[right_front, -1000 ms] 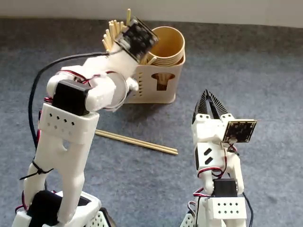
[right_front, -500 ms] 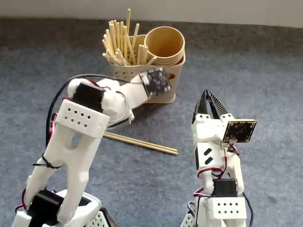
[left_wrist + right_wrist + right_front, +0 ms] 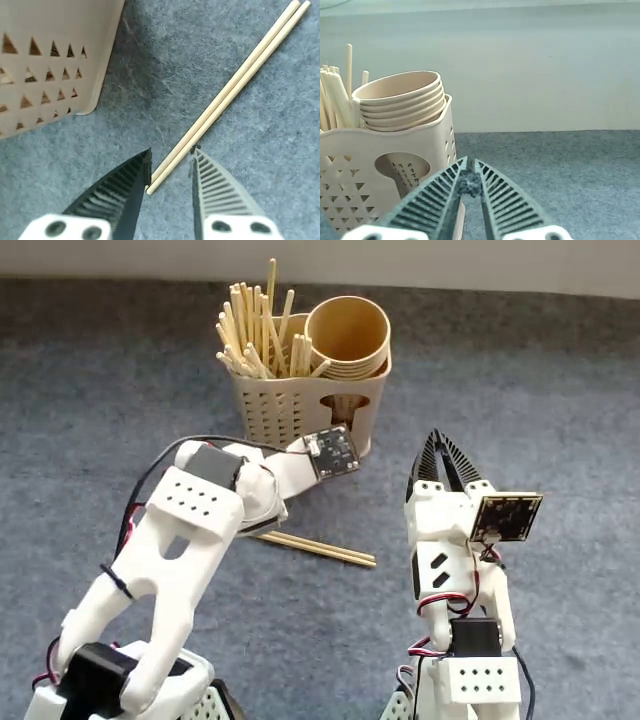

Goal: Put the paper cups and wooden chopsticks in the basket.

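The left end effector (image 3: 170, 150) has dropped from the basket (image 3: 285, 415) to mid-frame, open and straddling two chopsticks (image 3: 235, 85). The right end effector (image 3: 469, 167) is closed, empty.

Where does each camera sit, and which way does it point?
High view: fixed above the table, looking down on the left arm, right arm, the basket and loose chopsticks.
Left wrist view: on the left arm, looking down past its open left gripper at those chopsticks.
Right wrist view: on the right arm, looking level past its shut right gripper at the basket's cups.
All show the basket.
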Action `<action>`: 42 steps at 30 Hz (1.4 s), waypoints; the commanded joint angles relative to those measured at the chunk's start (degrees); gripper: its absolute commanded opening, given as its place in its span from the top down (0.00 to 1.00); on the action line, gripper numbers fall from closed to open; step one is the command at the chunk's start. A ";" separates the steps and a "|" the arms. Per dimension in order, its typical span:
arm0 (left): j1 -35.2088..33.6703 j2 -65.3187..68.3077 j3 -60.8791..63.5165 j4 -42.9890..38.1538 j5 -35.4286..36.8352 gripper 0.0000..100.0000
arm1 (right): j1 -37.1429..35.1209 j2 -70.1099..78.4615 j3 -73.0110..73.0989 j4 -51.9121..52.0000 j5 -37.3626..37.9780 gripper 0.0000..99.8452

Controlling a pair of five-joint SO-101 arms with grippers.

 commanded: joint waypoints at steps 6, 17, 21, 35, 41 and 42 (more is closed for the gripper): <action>2.15 8.75 -1.80 -1.23 -2.55 0.82 | -0.31 -0.57 -0.57 -0.48 0.70 0.99; 0.84 25.54 -11.56 -1.23 -5.98 0.82 | -0.31 -0.57 -0.57 -0.48 0.70 0.99; 0.22 28.97 -11.03 -6.33 -6.42 0.82 | -0.31 -0.57 -0.57 -0.48 0.70 0.99; -1.01 34.86 -11.30 -10.11 -6.68 0.91 | -0.31 -0.57 -0.57 -0.48 0.70 0.99; -0.92 34.51 -12.00 -3.60 -6.68 0.96 | -0.40 -0.48 -0.57 -0.48 0.70 0.99; -0.92 33.80 -12.35 -2.02 -6.59 0.96 | -0.40 -0.48 -0.57 -0.48 0.70 0.99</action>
